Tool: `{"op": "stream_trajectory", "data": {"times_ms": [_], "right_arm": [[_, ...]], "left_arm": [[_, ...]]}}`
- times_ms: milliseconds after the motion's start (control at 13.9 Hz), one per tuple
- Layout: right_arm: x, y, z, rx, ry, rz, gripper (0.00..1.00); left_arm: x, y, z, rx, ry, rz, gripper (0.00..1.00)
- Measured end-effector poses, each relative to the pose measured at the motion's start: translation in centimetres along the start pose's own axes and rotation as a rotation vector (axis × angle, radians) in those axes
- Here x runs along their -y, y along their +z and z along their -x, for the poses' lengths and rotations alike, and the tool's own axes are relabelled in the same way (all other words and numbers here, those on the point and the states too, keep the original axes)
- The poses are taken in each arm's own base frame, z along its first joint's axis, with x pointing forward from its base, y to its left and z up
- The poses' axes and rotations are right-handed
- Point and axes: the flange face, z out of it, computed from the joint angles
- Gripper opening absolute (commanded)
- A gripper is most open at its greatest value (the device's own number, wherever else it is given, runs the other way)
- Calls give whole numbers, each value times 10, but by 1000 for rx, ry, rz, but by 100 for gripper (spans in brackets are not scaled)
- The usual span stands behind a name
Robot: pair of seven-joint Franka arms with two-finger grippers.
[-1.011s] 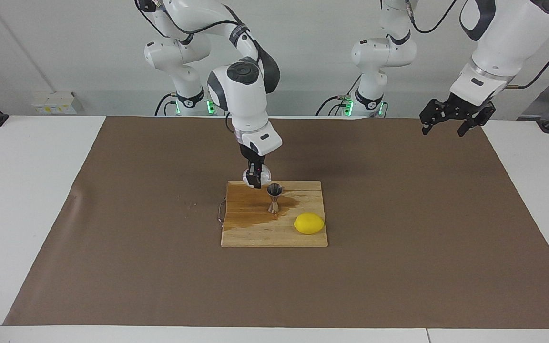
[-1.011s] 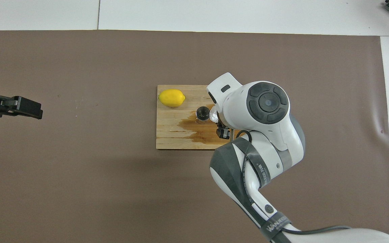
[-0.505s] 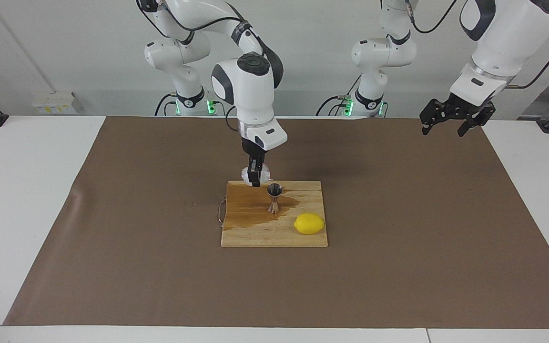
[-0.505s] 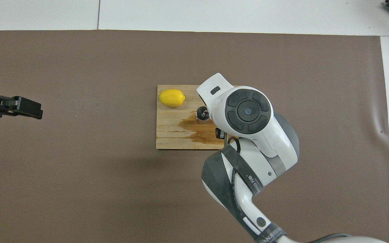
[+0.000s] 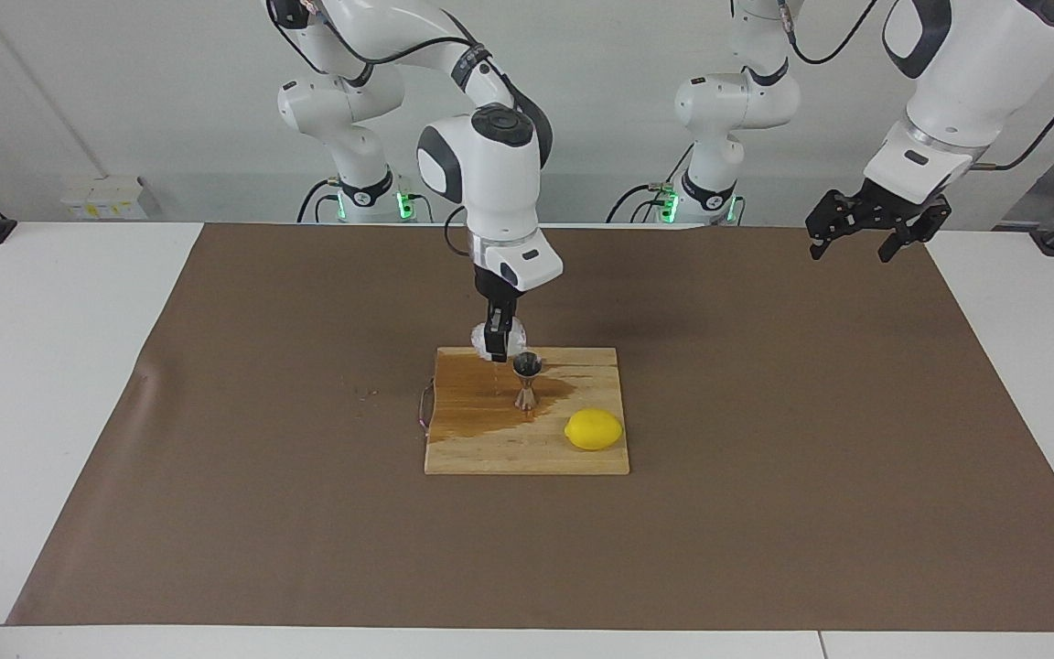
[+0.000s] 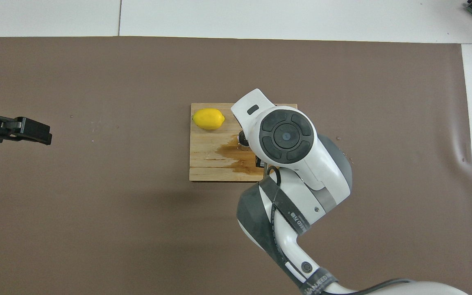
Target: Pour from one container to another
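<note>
On the board (image 5: 527, 453), cup (image 5: 475, 337) now closer above jigger (image 5: 527, 380).

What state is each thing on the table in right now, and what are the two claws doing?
White cup: held tilted in the air by the right claw, over the board beside the jigger.
Jigger: standing upright on the board, in a wet patch.
Cutting board: flat on the table, darkly wet across part of it.
Lemon: lying on the board, untouched.
Right claw: shut on the cup.
Left claw: open, empty, waiting in the air.
</note>
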Motion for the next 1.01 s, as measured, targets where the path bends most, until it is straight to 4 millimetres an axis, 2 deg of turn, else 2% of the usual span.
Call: {"op": "stream_trajectory", "data": {"times_ms": [1011], "right_arm": [[2,5,-2,18,-7,-13,0]], "left_arm": [[0,0,0,0,0,0,100]]}}
